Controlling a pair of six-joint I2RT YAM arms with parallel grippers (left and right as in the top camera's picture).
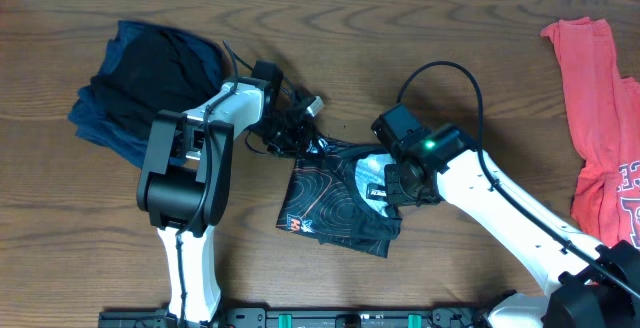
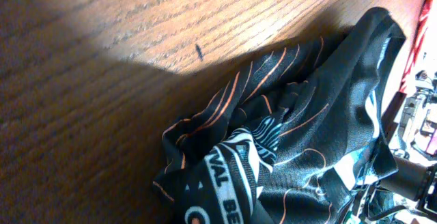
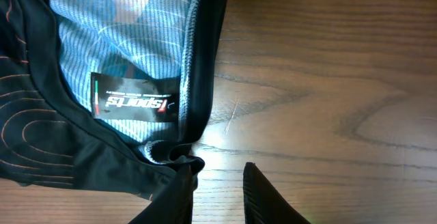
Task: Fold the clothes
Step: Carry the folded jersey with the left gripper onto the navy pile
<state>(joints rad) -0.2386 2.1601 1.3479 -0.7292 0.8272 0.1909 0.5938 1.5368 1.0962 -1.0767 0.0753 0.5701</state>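
Right gripper point(image 3: 220, 168): lowest in its wrist view, fingers apart with bare wood between them; one tip hovers over the collar edge of the jersey point(image 3: 41, 115), nothing clamped
Left gripper point(image 1: 288, 126): clenched at the jersey's upper left corner, apparently pinching the bunched cloth there, though its fingers are hidden in its own wrist view
Jersey: black with thin orange curved lines and white lettering, crumpled in the middle of the overhead frame, between the two grippers; in the left wrist view it fills the lower right, rumpled and rising toward the lens
Neck label point(image 3: 135, 98): black tag with white print, sewn inside the collar on pale blue mesh lining, upper left of the right wrist view
Dark pile point(image 1: 150, 78): navy and black clothes heaped at the upper left of the overhead frame, apart from the jersey
Red T-shirt point(image 1: 600, 118): spread along the right edge of the overhead frame, well apart from the jersey
Table point(image 1: 450, 28): brown wood with clear grain
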